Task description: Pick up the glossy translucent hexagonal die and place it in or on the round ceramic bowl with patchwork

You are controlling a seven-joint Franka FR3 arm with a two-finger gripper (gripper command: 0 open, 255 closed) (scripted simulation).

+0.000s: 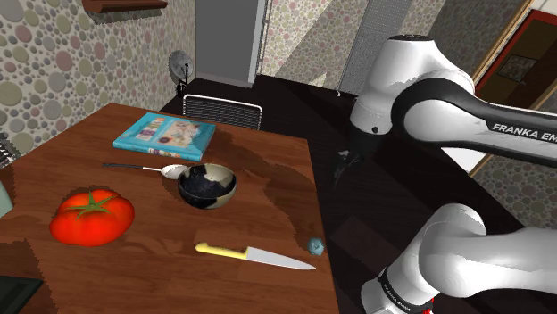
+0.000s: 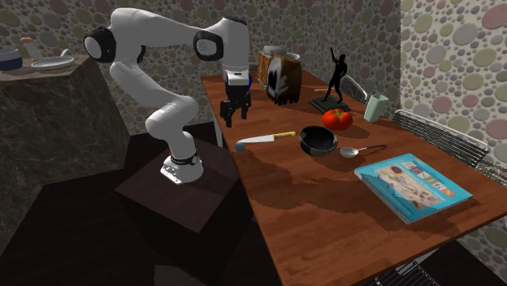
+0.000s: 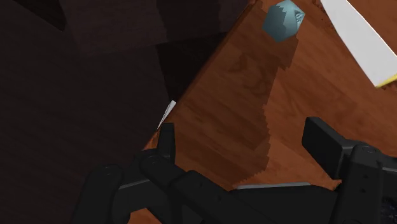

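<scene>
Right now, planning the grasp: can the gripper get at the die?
Likely yes: the gripper is open, the die sits clear on the table, knife beside it but apart.

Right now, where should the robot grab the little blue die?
Probably from straight above, the open fingers closing on two opposite flat faces of the die. It sits low near the table edge, with the knife blade close by, so a side approach looks awkward.
</scene>
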